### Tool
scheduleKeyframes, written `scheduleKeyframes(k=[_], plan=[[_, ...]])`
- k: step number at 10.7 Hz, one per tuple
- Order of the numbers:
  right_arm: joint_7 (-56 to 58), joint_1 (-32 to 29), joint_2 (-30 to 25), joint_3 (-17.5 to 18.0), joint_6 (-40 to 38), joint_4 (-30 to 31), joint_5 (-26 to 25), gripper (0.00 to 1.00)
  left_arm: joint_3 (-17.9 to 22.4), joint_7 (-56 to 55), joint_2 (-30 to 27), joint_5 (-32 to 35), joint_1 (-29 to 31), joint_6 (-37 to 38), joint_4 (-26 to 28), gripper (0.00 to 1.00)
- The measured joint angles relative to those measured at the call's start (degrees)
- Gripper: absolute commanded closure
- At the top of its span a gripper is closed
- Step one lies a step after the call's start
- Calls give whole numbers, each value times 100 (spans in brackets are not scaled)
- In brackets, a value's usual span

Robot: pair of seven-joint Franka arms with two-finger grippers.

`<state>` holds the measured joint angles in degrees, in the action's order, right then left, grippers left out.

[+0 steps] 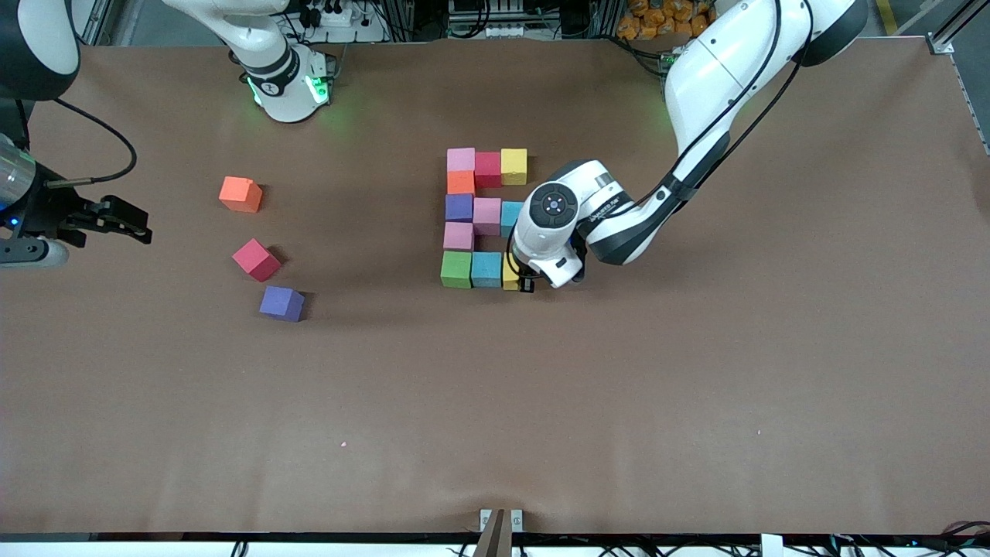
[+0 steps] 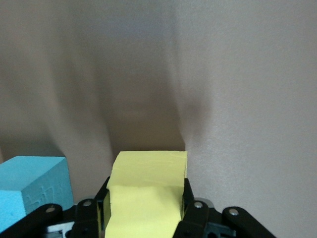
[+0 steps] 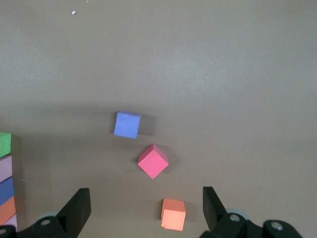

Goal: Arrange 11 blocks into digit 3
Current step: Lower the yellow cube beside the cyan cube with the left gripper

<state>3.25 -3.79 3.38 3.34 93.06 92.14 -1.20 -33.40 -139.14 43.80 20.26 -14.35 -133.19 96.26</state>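
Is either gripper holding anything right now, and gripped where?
Left gripper holds the yellow block by two opposite side faces. Right gripper is open, empty.

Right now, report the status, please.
Left end effector shut on yellow block, nearest bar of digit 3. Right end effector open, waiting. Nothing in the way.

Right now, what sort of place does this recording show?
Most likely a robotics lab bench: three white arms around a brown-covered table, cables and power strips at its edge, and foam blocks as practice props, one yellow block in the left gripper.
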Motion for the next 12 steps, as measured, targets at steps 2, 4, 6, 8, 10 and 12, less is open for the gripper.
scheduleKeyframes(k=[2, 4, 6, 8, 10, 12], plan=[[0, -1, -16, -4, -34, -19, 0, 0, 0, 0, 2, 0, -5, 0, 0, 77], [0, -1, -19, -6, -35, -28, 0, 0, 0, 0, 3, 0, -10, 0, 0, 76], [1, -1, -35, -6, -43, -43, 0, 0, 1, 0, 10, 0, -12, 0, 0, 75], [1, -2, -44, -7, -45, -44, 0, 0, 2, 0, 26, 0, -12, 0, 0, 62], [6, -71, -44, -12, -45, -44, 0, 0, 2, 0, 38, 0, -30, 0, -1, 51], [65, -170, -44, -21, -44, -43, 0, 0, 3, 0, 41, 0, -71, 0, -2, 20]])
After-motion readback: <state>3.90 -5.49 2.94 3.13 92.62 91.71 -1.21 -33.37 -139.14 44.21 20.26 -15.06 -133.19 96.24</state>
